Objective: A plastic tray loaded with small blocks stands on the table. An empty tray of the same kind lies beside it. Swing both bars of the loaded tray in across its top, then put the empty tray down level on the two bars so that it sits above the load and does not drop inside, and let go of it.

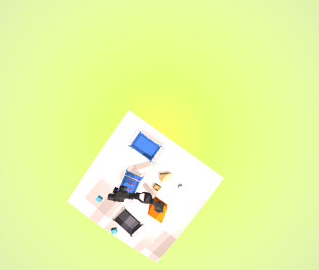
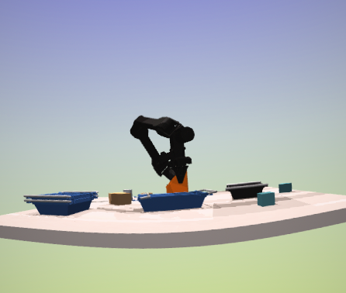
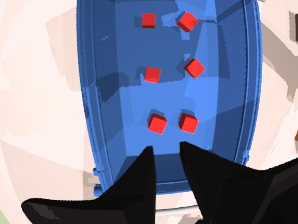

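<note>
The loaded blue tray (image 1: 131,181) (image 2: 173,202) (image 3: 172,95) holds several red blocks (image 3: 157,123). One wire bar (image 1: 133,177) lies in across its top near the end towards the empty tray. The other bar (image 3: 175,209) stands out beyond the opposite end, behind my fingers in the wrist view. My gripper (image 3: 166,150) (image 2: 180,181) points down above that end, fingers slightly parted, with nothing between them. The arm hides this end in the top view. The empty blue tray (image 1: 145,146) (image 2: 64,206) stands apart on the table, its bars out over its ends.
A black tray (image 1: 127,221) (image 2: 245,191) with bars stands beyond the loaded tray's open-bar end. Two teal blocks (image 1: 99,198) (image 2: 266,198) lie near it. Tan blocks (image 1: 165,177) (image 2: 119,198), a small grey cylinder (image 1: 179,186) and the orange arm base (image 1: 158,215) are on the other side.
</note>
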Controlling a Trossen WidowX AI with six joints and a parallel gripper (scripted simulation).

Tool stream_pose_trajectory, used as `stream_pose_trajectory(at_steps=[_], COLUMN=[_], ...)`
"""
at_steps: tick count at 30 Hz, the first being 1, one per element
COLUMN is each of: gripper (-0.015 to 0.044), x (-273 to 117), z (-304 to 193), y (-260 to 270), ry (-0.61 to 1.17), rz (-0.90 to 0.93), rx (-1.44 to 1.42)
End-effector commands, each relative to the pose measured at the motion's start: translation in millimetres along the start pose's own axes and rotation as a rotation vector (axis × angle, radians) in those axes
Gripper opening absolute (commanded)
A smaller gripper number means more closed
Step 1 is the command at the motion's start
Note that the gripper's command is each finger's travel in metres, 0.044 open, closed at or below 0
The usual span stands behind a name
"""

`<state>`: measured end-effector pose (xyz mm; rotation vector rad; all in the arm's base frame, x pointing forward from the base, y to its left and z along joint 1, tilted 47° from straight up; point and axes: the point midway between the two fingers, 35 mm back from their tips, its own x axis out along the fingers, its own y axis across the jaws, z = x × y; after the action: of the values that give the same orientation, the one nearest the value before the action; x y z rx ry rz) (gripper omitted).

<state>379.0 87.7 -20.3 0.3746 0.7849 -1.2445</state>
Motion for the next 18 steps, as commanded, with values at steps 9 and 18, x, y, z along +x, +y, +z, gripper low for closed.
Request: stream_pose_trajectory(at_steps=[9, 18], gripper=[0.0086, 0.0086], x=[6, 7], z=[-121, -129], y=[-10, -12], ry=[-0.003, -0.004], rz=[-0.009, -0.012], rx=[-1.398, -1.503])
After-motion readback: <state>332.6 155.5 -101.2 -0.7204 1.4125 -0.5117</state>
